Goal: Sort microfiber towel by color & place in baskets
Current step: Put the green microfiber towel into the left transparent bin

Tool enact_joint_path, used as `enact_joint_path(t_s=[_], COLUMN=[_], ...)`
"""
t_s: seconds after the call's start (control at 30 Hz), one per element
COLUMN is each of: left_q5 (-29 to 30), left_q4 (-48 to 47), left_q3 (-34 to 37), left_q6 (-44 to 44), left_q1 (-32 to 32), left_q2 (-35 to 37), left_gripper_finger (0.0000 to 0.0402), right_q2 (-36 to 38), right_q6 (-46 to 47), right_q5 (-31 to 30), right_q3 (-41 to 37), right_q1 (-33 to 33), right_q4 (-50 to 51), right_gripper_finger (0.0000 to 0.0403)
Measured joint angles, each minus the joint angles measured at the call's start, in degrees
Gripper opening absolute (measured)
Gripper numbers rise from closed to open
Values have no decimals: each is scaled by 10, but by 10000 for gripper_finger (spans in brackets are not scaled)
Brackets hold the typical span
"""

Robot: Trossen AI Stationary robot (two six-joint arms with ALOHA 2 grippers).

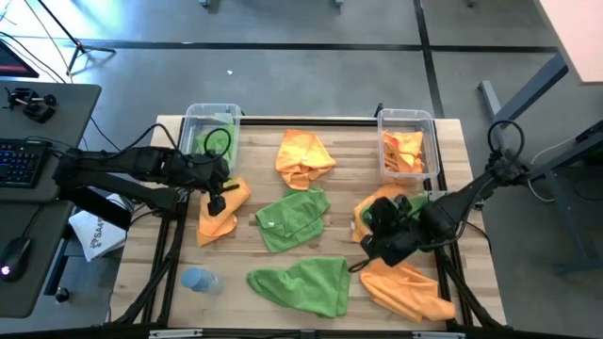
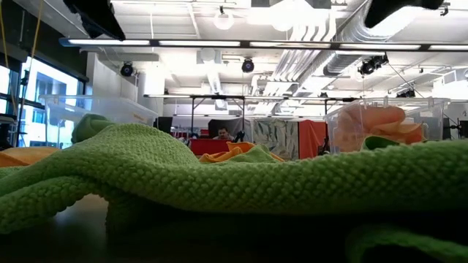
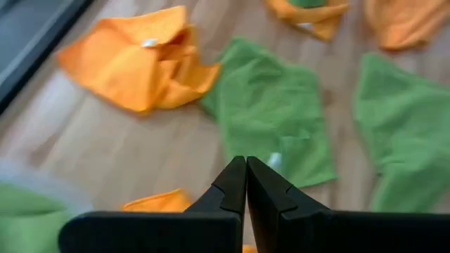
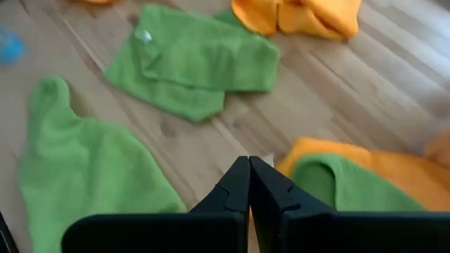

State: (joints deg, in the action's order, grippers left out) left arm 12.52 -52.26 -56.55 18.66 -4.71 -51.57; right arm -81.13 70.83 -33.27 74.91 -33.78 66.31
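- Left gripper [image 1: 219,201] clenched, empty, over the crumpled orange microfiber towel [image 1: 222,209] just near of the left clear plastic basket [image 1: 209,115].
- Right gripper [image 1: 375,218] clenched, empty, beside the stacked green-on-orange towel pile [image 1: 377,200].
- Risk I judged: grabbing both colours together from that pile, missorting into the right clear basket [image 1: 407,118].

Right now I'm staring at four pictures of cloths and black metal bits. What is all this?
It is a two-armed robot at a wooden table, sorting cloths by colour. One picture looks down from above, one sits at tabletop level, two ride on the wrists. The left pincer is beside the left tub, which holds green; the right pincer is over an orange and green heap. The right tub holds orange. Both pincers are shut and empty. Loose orange and green towels and a pale blue bottle lie around.
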Motion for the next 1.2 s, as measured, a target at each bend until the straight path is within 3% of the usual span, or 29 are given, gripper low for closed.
enact_joint_path(t_s=[0.4, 0.83, 1.2], left_q5=[7, -18, -34], left_q4=[124, 241, 293], left_q3=[0, 0, 0], left_q6=[16, -40, -83], left_q1=[-111, -122, -95], left_q2=[-150, -362, -477], left_gripper_finger=[0, 2, 84], right_q2=[-14, -14, -14], right_q6=[38, -2, -19], right_q5=[18, 31, -11], right_q3=[2, 2, 2], right_q1=[-23, -23, -23], right_q4=[38, 46, 45], right_gripper_finger=[0, 0, 0])
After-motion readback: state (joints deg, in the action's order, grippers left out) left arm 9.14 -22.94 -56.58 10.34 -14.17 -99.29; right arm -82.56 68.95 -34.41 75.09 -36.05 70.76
